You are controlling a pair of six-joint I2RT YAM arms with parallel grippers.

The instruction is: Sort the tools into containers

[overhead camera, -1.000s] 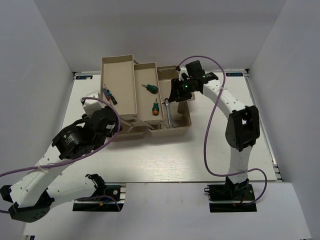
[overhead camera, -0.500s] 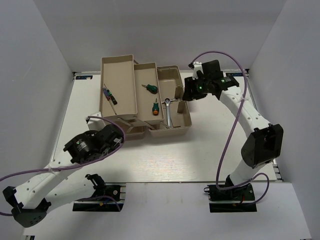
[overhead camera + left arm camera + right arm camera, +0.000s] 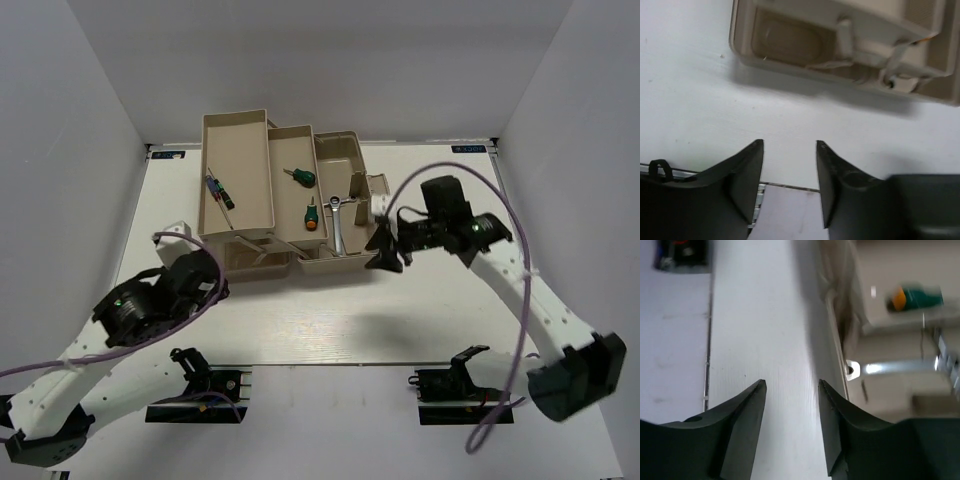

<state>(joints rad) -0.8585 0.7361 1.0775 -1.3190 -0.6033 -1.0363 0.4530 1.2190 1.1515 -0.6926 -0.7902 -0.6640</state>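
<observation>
OK, left claw (image 3: 789, 145): fingers apart, nothing between them, over bare table (image 3: 300, 320) on the near side of the toolbox (image 3: 340, 262). Left tray (image 3: 245, 160): both thin screwdrivers (image 3: 219, 190), lying side by side. Middle tray (image 3: 295, 128): two stubby green-handled screwdrivers (image 3: 300, 176), apart from each other. Right compartment (image 3: 340, 155): silver wrench (image 3: 338, 225), lying lengthwise. Right claw (image 3: 385, 252): open too, empty, just beside the toolbox's near right corner, over the table.

Table (image 3: 330, 320) lies open before the toolbox (image 3: 345, 262) — right gripper (image 3: 384, 258) crowds its near right corner; side walls (image 3: 90, 150) hem both edges.
</observation>
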